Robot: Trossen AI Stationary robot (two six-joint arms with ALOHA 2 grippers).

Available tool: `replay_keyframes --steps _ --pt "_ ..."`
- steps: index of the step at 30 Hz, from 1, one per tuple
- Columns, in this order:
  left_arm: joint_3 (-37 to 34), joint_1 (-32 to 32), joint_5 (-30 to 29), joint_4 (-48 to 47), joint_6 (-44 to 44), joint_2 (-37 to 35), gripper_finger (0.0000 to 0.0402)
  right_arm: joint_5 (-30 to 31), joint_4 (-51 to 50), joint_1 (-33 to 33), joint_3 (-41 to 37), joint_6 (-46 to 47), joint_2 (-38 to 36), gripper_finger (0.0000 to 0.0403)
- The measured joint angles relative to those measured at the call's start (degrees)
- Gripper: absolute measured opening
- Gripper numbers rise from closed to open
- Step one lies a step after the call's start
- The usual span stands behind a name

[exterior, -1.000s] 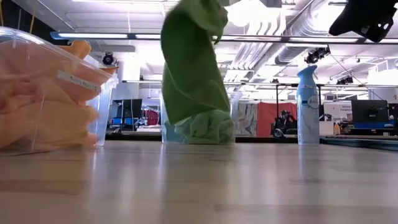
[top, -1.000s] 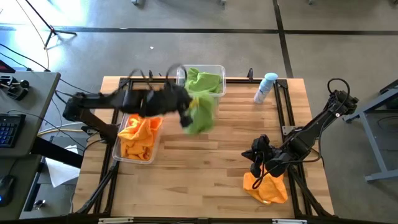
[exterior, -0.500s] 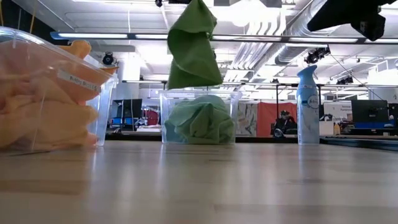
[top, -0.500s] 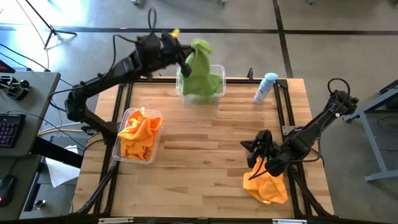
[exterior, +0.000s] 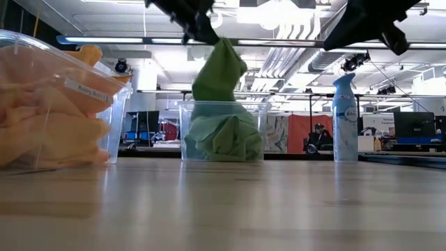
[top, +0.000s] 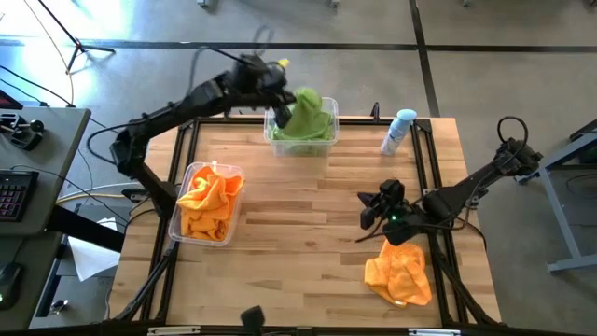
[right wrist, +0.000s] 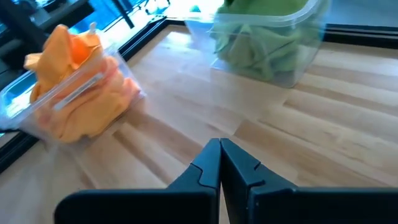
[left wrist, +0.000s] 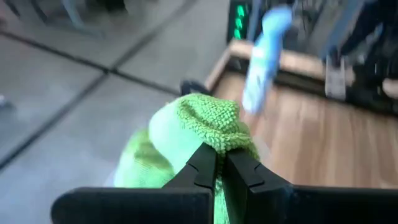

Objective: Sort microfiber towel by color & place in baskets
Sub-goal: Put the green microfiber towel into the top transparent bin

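Note:
My left gripper (top: 285, 95) is shut on a lime green towel (top: 306, 110) over the far clear bin (top: 276, 136), which holds more green cloth (exterior: 223, 136). In the low view the towel (exterior: 217, 73) hangs from the gripper (exterior: 206, 33) down into that bin. My right gripper (top: 371, 209) is shut on nothing and hovers above the table, just on the far side of an orange towel (top: 399, 276) lying crumpled near the near right corner. A second clear bin (top: 177, 219) at the left holds orange towels (top: 207, 203). My left gripper pinches a bunched fold at the top of the green towel (left wrist: 217, 127) between its two fingertips (left wrist: 202, 163). The fingers come slanting down from the table's left. The towel hangs below them, and its lower end rests on the green cloth in the far bin (exterior: 221, 118).
A pale blue-capped spray bottle (top: 398, 131) stands at the far edge, right of the green bin. Black frame rails (top: 431, 177) run along the table's sides. Bare wood (top: 298, 233) lies between the bins and the orange towel.
My left gripper has carried the green towel from above the table between the bins toward the far edge, over the far bin, then down, so the towel's lower end now sits in it. My right gripper has drawn away from the orange towel toward the far edge.

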Motion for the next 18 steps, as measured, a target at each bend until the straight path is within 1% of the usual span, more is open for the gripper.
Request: replay_keyframes --steps 2,6,8,11,12,14,17,18 --pt "0.0 -0.5 0.1 -1.3 -0.3 2.3 0.0 0.0 -0.1 -1.2 0.0 0.0 0.0 0.0" --pt "0.0 -1.1 -0.5 -0.9 -0.5 7.6 0.0 -0.3 -0.4 -3.1 0.0 -0.1 0.0 0.0" --pt "0.0 -0.9 -3.4 -0.4 -2.1 10.3 0.0 -0.8 -0.4 -3.9 0.0 -0.1 0.0 0.0" --pt "0.0 0.1 -10.0 -0.8 -8.3 14.0 0.0 -2.3 -0.4 -4.9 0.0 -0.1 0.0 0.0" --pt "0.0 0.5 -11.1 -1.0 -10.8 14.9 0.0 -2.8 -0.4 -5.1 0.0 -0.1 0.0 0.0" --pt "0.0 1.3 -11.0 -0.9 -16.2 16.5 0.0 -3.4 -0.4 -5.5 0.0 -0.1 0.0 0.0" --pt "0.0 2.1 -6.8 -0.9 -24.1 18.2 0.0 -3.6 -0.4 -5.6 0.0 0.0 0.0 0.0" --pt "0.0 2.2 -6.2 -1.0 -26.9 18.6 0.0001 -3.6 -0.4 -5.6 0.0 0.1 0.0 0.0"
